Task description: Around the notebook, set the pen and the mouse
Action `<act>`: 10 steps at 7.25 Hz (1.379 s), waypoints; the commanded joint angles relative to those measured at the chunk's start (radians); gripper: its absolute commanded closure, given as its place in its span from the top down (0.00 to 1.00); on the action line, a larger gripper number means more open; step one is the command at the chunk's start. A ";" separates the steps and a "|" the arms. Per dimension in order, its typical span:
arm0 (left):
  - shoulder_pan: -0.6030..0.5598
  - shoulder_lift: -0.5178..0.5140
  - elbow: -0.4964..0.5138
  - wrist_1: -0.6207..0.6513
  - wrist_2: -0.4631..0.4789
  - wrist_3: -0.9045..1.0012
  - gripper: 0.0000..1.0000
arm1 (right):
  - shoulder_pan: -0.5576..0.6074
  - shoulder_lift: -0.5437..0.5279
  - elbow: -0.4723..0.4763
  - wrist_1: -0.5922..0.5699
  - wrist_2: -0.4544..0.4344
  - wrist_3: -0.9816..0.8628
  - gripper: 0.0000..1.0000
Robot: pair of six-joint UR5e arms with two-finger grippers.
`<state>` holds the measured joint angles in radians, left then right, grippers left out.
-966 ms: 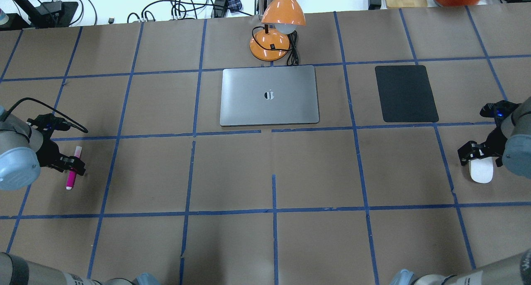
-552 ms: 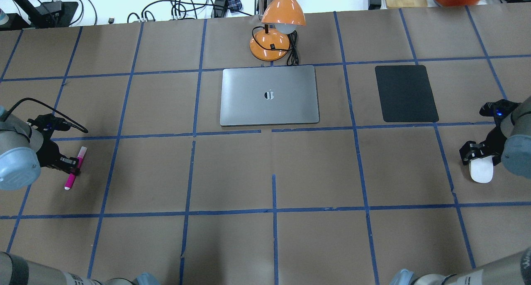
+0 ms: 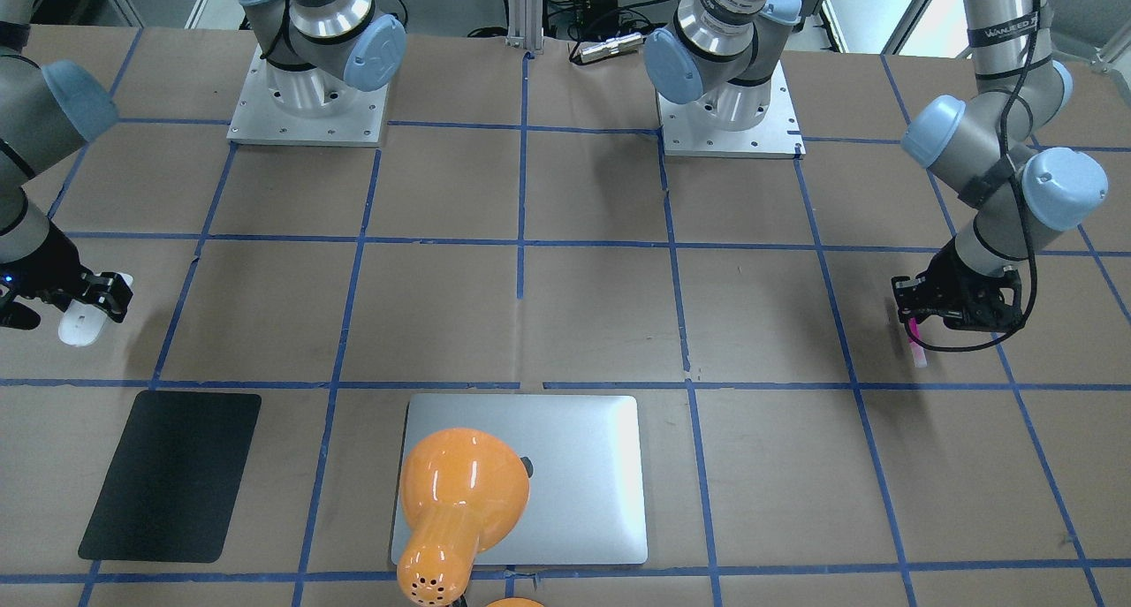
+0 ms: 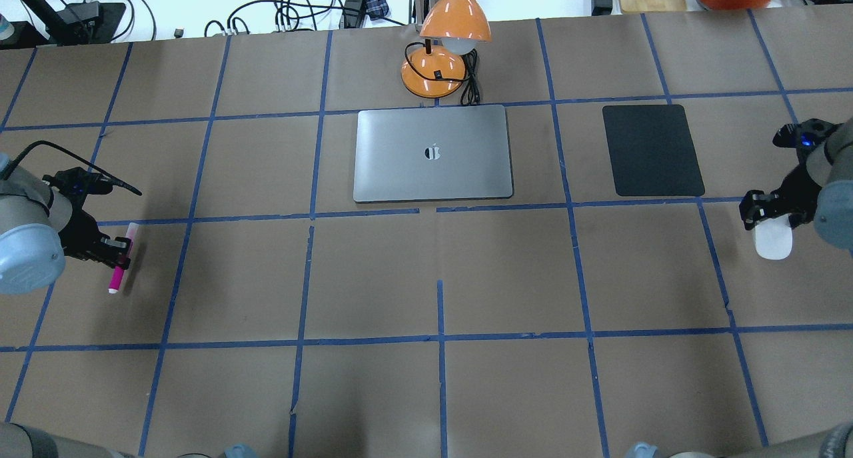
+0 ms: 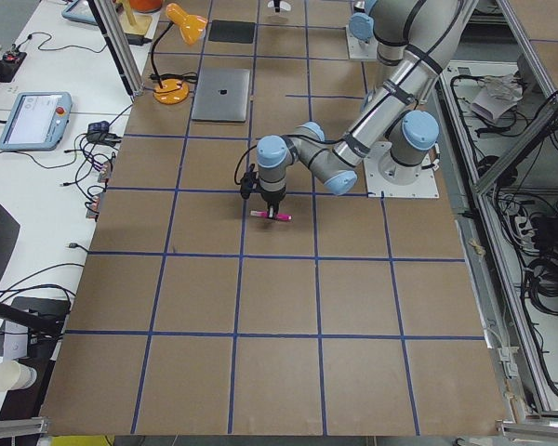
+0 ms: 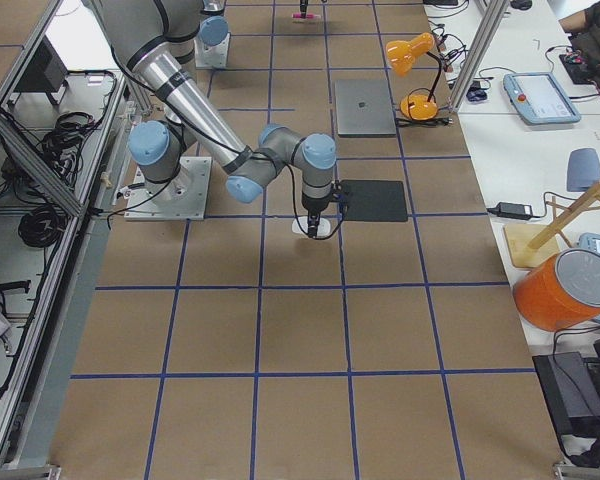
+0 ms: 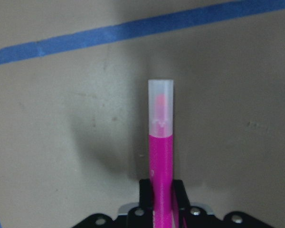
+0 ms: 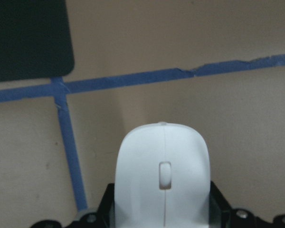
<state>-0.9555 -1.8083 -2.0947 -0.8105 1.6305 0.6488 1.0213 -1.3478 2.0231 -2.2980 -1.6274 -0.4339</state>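
The magenta pen with its pale cap is held across its middle by my left gripper, which is shut on it at the table's left edge. In the left wrist view the pen sticks straight out from between the fingers, over the brown paper. At the right edge my right gripper is shut on the white mouse; the mouse fills the space between the jaws. The silver notebook lies closed at the centre back, far from both grippers.
A black mat lies right of the notebook, just ahead of the mouse. An orange desk lamp with a cable stands right behind the notebook. Blue tape lines grid the brown table cover.
My right gripper has carried the mouse toward the far side, closer to the black mat. The left gripper has shifted the pen slightly the same way.
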 commanded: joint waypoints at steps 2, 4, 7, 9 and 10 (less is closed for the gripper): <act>-0.220 0.084 0.008 -0.127 -0.008 -0.573 0.00 | 0.257 0.242 -0.428 0.210 0.026 0.207 0.11; -0.429 0.110 0.013 -0.136 -0.012 -1.007 0.00 | 0.283 0.346 -0.561 0.310 0.027 0.222 0.12; -0.783 0.063 0.065 -0.110 -0.034 -1.773 0.00 | 0.283 0.429 -0.563 0.243 0.026 0.213 0.19; -0.931 0.003 0.120 -0.062 -0.084 -2.156 0.00 | 0.283 0.429 -0.547 0.239 0.026 0.222 0.76; -0.986 -0.044 0.142 -0.040 -0.086 -2.290 0.00 | 0.283 0.432 -0.547 0.235 0.027 0.222 1.00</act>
<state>-1.8608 -1.8005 -1.9832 -0.8769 1.5560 -1.4415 1.3038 -0.9193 1.4719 -2.0562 -1.6012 -0.2144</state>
